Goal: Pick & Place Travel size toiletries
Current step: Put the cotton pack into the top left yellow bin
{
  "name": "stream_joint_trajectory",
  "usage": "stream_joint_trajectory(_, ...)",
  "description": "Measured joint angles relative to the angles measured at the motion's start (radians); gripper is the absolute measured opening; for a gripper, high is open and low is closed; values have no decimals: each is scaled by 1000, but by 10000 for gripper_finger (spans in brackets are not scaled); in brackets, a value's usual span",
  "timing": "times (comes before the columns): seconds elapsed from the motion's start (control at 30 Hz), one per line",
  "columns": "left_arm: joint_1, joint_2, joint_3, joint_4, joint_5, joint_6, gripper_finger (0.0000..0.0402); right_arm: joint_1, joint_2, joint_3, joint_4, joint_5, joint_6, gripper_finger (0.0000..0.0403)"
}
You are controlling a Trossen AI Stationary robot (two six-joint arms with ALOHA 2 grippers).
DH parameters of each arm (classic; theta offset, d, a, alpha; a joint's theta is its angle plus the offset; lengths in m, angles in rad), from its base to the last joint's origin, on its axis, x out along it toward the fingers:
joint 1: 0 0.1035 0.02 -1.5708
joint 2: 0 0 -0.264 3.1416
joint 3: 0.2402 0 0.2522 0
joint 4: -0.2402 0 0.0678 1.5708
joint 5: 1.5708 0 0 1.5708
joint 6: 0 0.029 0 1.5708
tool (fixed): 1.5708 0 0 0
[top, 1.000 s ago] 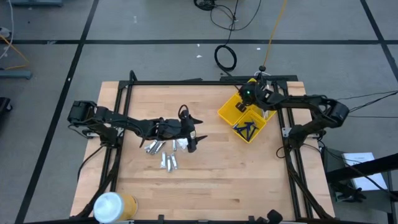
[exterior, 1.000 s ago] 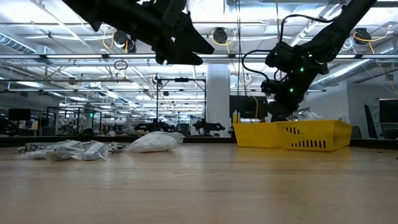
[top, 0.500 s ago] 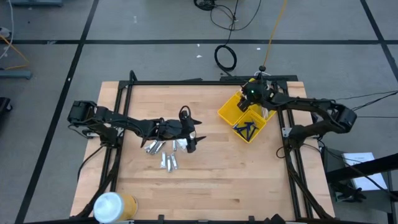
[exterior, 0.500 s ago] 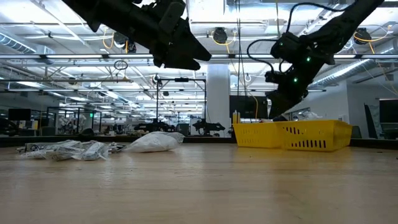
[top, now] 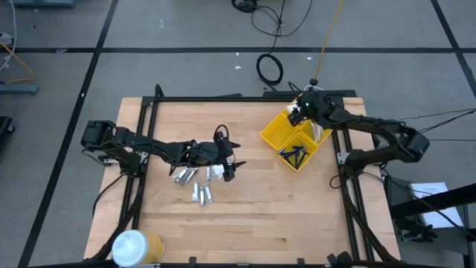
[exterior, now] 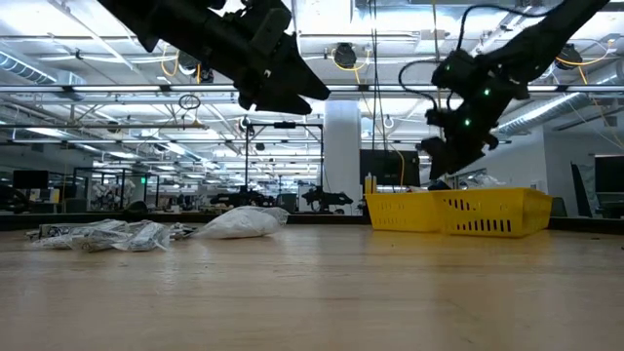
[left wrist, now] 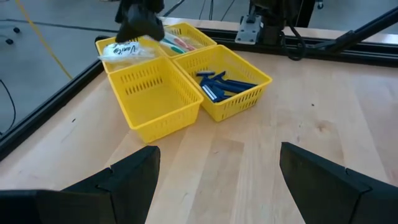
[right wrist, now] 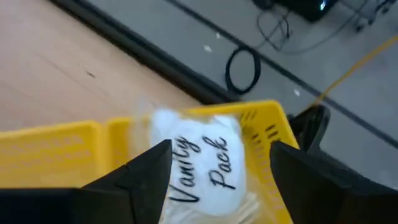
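Several travel size toiletries, silvery tubes and white packets (top: 195, 184), lie in a loose pile on the wooden table left of centre. My left gripper (top: 229, 165) hovers open just right of the pile, with nothing between its fingers (left wrist: 124, 180). My right gripper (top: 301, 112) hangs open above the far corner of the yellow bin (top: 275, 134). Below it, apart from the fingers, a white packet printed "Vanity Pack" (right wrist: 205, 162) lies on the bin's far compartment (left wrist: 127, 50). Dark blue comb-like pieces (left wrist: 221, 84) lie in another compartment.
A big white-and-yellow cylinder (top: 134, 246) lies at the table's near left corner. The bin's middle compartment (left wrist: 155, 99) shows bare yellow floor; another holds thin sticks (left wrist: 180, 43). A black frame (top: 223, 98) runs round the table. Bare wood lies between the pile and the bin.
My right gripper has opened and let go of the white packet, which now lies on the bin's far compartment. The gripper has then risen a little above the bin and rolled its wrist.
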Motion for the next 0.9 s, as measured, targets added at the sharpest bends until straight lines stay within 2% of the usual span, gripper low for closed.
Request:
stream_joint_trajectory(0.27,0,0,0,-23,0,-22,326,-46,165,0,0,-79,10,217)
stream_joint_trajectory(0.43,1,0,0,-25,0,-27,326,-46,179,1,0,-79,17,207)
stream_joint_trajectory(0.57,2,0,0,-24,0,-27,326,-46,116,0,-15,-78,9,205)
stream_joint_trajectory(0.77,5,0,0,-26,0,-28,326,-42,-56,0,-16,-92,31,204)
stream_joint_trajectory(0.83,5,0,0,-34,1,-31,326,-35,-116,0,-23,-164,61,204)
stream_joint_trajectory(0.9,5,0,0,-71,11,-41,326,-24,-177,0,-32,-282,85,206)
